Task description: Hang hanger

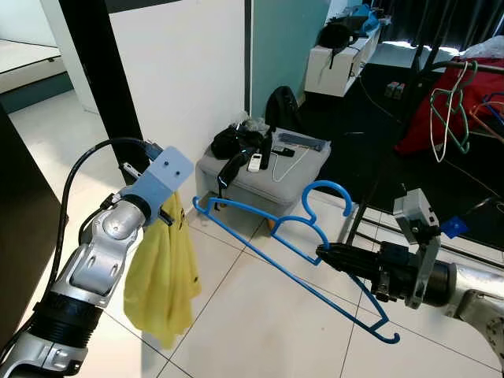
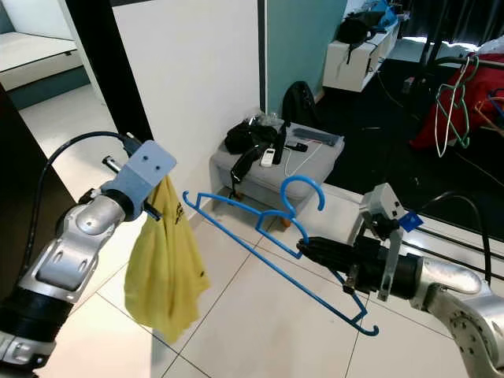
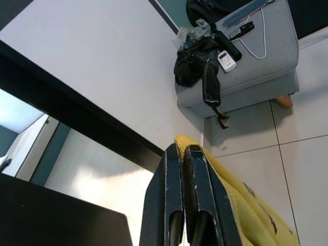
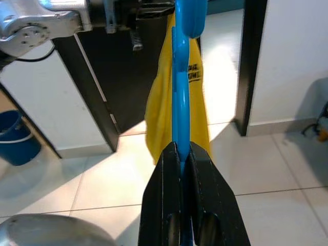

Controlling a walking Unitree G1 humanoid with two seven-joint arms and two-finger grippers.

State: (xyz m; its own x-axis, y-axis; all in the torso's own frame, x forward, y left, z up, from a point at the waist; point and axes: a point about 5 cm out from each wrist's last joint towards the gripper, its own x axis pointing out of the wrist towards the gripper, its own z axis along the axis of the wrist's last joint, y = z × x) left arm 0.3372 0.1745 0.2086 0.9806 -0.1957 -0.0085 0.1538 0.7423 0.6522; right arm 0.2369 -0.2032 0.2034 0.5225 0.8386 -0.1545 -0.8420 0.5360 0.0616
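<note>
A: What do the head views show?

B: The right gripper (image 1: 324,255), low on the right, has its jaws clamped on a bright blue plastic clothes hanger (image 1: 293,250) just below the hook. The hanger is held in the air over the pale tiled floor (image 1: 260,315), tilted, one end toward the left arm and the other low and near. The left gripper (image 2: 155,211), on the left, has its jaws pinched shut on a limp yellow cloth garment (image 2: 165,269) that hangs straight down from it. Farther off, a grey padded stool (image 1: 272,169) carries black bags and a white remote. Far right, a green wire hanger (image 1: 449,118) hangs by red fabric.

A: And the left wrist view?

B: Its two black fingers (image 3: 174,205) are pressed together with the yellow garment bunched beside them; the grey stool lies beyond, against a white wall (image 3: 102,72).

A: The right wrist view?

B: The black fingers (image 4: 166,189) are closed on the blue hanger, seen edge-on, with the yellow garment hanging right behind it under the left arm.
</note>
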